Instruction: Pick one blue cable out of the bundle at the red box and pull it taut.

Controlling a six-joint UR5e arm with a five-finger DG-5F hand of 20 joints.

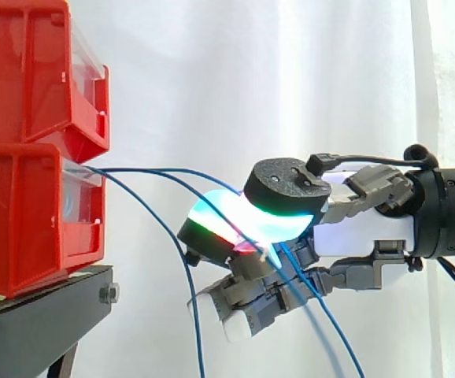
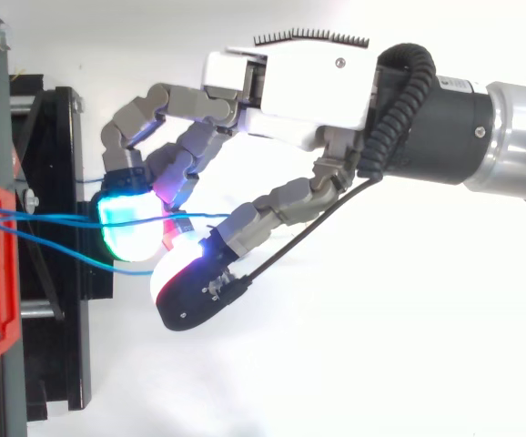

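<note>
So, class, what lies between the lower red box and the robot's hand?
Only blue cables, spanning the gap from the red box to the hand, which pinches one; the side view shows this against the white curtain.

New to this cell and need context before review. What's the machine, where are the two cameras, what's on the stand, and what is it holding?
It is a robot arm ending in a hand with fingers and a thumb. The glowing pads are the hand's own fingertips. One picture is taken from beside the work, level with it. The other looks down from above. Both show the same scene.

On the left, two red bins are stacked on a black stand, in front of a white curtain. Several blue cables run out of the lower bin.

The hand pinches one blue cable between its thumb and finger pads. In the side view the cables curve rather than run straight, so none looks taut yet.
</note>
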